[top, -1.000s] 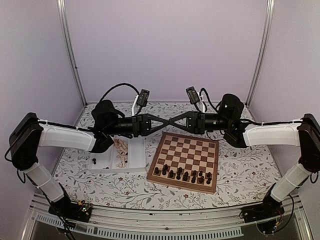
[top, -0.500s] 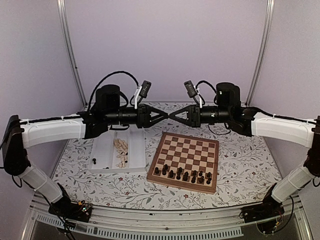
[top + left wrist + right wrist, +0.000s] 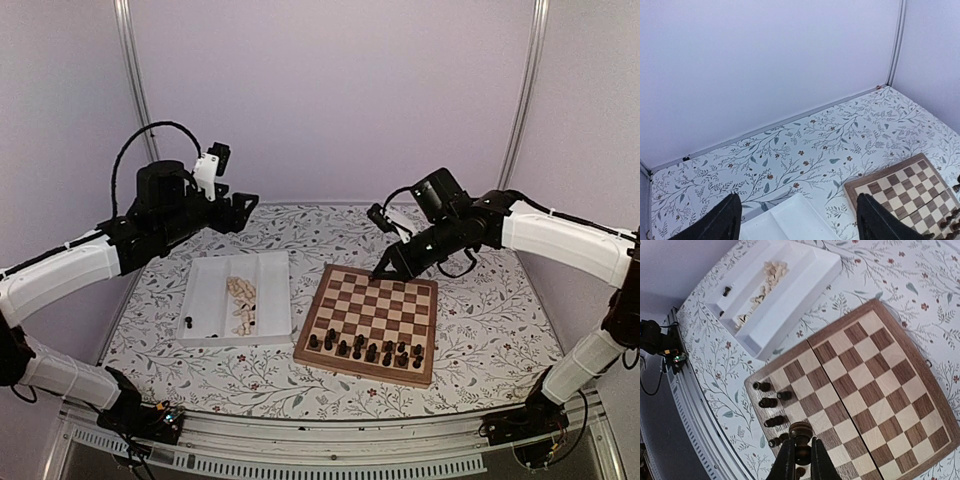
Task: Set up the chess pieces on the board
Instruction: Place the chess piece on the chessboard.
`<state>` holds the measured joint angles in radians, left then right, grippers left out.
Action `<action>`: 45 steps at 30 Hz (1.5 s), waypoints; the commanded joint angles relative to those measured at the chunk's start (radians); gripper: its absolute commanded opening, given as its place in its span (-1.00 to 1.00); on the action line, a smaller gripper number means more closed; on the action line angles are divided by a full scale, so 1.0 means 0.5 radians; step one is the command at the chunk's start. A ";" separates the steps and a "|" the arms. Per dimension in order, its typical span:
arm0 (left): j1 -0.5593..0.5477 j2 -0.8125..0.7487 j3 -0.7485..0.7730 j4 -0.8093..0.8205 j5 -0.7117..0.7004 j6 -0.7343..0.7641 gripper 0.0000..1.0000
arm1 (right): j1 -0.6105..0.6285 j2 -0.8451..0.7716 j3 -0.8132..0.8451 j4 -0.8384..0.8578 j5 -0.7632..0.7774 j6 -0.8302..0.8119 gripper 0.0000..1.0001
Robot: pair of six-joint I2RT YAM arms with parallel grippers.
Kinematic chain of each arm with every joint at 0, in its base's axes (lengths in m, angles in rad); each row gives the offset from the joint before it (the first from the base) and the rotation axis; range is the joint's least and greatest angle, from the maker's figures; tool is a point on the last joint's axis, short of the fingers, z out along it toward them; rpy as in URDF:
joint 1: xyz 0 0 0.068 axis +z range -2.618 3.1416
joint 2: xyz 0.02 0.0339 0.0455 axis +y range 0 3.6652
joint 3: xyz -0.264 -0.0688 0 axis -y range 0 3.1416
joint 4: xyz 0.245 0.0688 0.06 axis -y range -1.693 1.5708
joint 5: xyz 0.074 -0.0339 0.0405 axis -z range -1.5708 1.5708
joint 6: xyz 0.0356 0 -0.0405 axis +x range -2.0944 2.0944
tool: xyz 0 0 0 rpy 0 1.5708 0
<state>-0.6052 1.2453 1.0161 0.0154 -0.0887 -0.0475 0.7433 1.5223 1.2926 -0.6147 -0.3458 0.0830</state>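
No writing or numbers are readable anywhere.

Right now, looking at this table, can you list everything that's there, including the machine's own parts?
chessboard: one, tan and brown, right of the tray.
dark chess pieces: roughly a dozen, brown-black, board's nearest rows.
held chess piece: one, dark, in the right arm's jaws.
tray: one, white, three compartments, left of centre.
pale chess pieces: a heap, beige, tray's middle compartment.
loose dark pieces: two, tray's left compartment.
tablecloth: one, white floral, under everything.
left arm: white and black, high at far left; jaws open, empty.
right arm: white and black, over the board's far edge; jaws shut on that piece.
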 commanded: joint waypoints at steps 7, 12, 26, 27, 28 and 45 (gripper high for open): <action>0.048 0.090 -0.012 -0.024 0.161 0.087 0.49 | 0.125 0.379 0.299 -0.688 0.343 -0.138 -0.88; 0.048 0.099 -0.009 -0.025 0.278 0.083 0.48 | 0.220 0.606 0.390 -0.832 0.439 -0.142 -0.89; 0.048 0.068 -0.019 -0.025 0.215 0.092 0.46 | 0.353 0.823 0.489 -0.936 0.410 -0.246 -0.88; 0.048 0.068 -0.020 -0.025 0.211 0.092 0.46 | 0.359 0.834 0.491 -0.941 0.409 -0.247 -0.88; 0.048 0.068 -0.020 -0.025 0.207 0.092 0.46 | 0.367 0.847 0.490 -0.945 0.412 -0.249 -0.88; 0.049 0.070 -0.023 -0.025 0.191 0.092 0.45 | 0.386 0.903 0.439 -0.915 0.428 -0.239 -0.86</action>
<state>-0.5797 1.2915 0.9867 0.0029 0.0147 -0.0105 0.9295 1.9480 1.5177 -1.0801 -0.1360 -0.0277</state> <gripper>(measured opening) 0.726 0.084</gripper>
